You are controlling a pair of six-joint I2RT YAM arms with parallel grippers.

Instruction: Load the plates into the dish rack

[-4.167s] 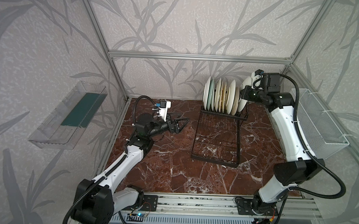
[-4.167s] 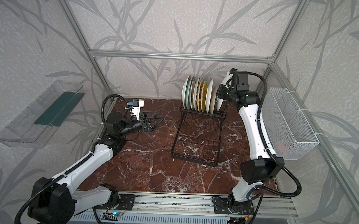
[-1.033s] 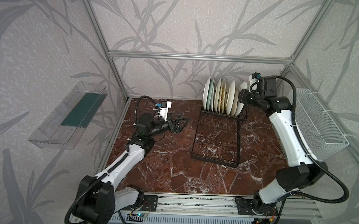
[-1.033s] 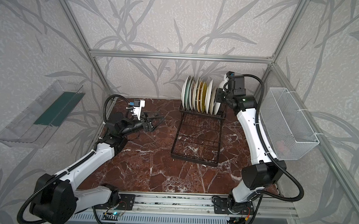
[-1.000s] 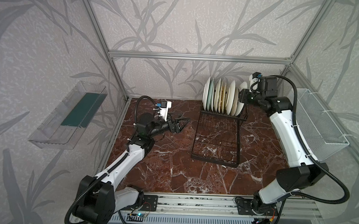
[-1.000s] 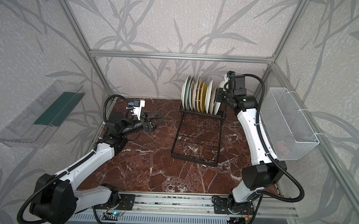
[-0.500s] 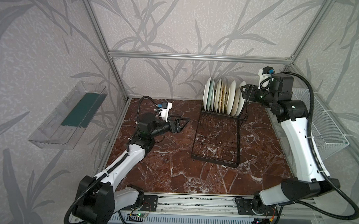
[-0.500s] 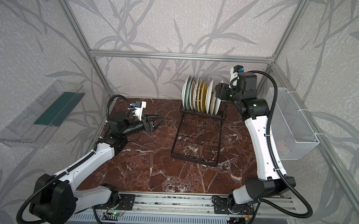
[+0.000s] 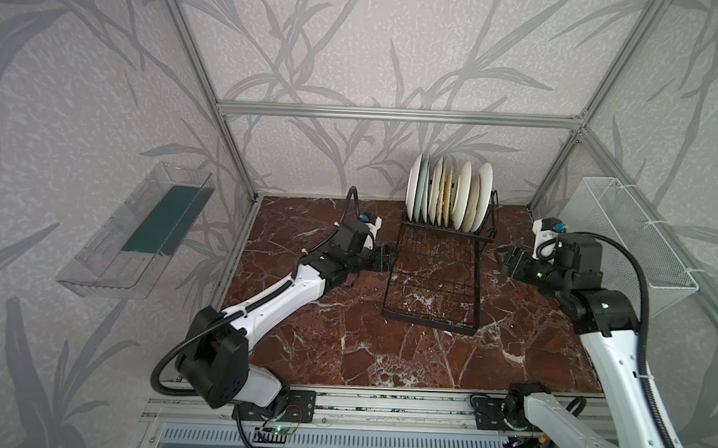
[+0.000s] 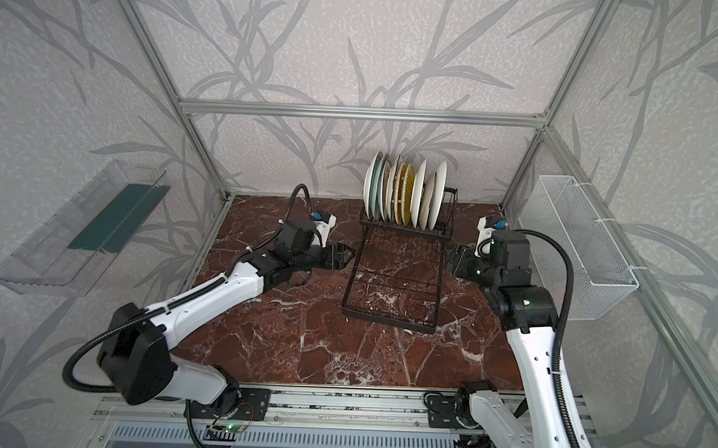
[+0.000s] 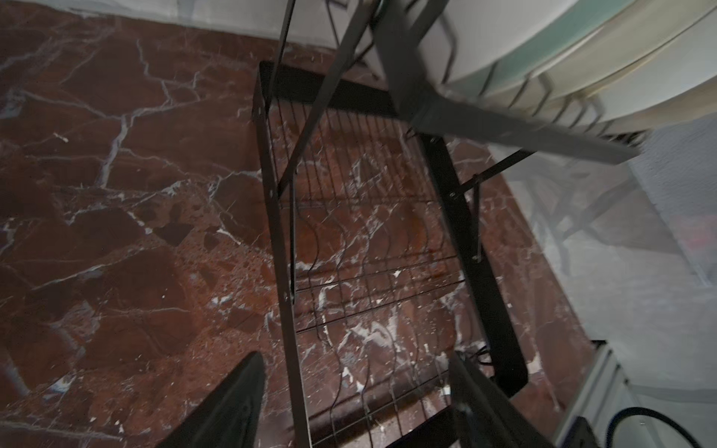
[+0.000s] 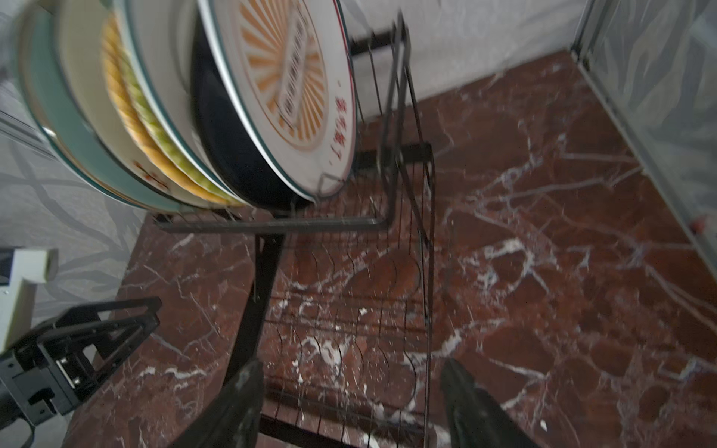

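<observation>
Several plates (image 9: 450,200) (image 10: 404,193) stand on edge in the raised back section of the black wire dish rack (image 9: 428,326) (image 10: 388,318). The right wrist view shows the orange-sunburst plate (image 12: 295,85) outermost, with a black plate (image 12: 232,147) behind it. My left gripper (image 9: 391,257) (image 10: 345,257) (image 11: 354,357) is open and well above the table at the rack's left side. The rack's side rail (image 11: 285,271) lies well below its jaws. My right gripper (image 9: 501,258) (image 10: 451,258) (image 12: 349,364) is open and empty, well above the table at the rack's right side, facing the flat grid tray (image 12: 349,310).
A clear plastic bin (image 9: 140,232) hangs on the left wall and a white mesh basket (image 9: 635,245) on the right wall. Aluminium frame posts stand at the back corners. The arms' base rail (image 9: 382,405) runs along the front of the marble table.
My right gripper left the outermost plate in the rack, pulled back and came down a little beside the rack's right side. My left gripper moved right to the rack's left rail, jaws narrowing somewhat.
</observation>
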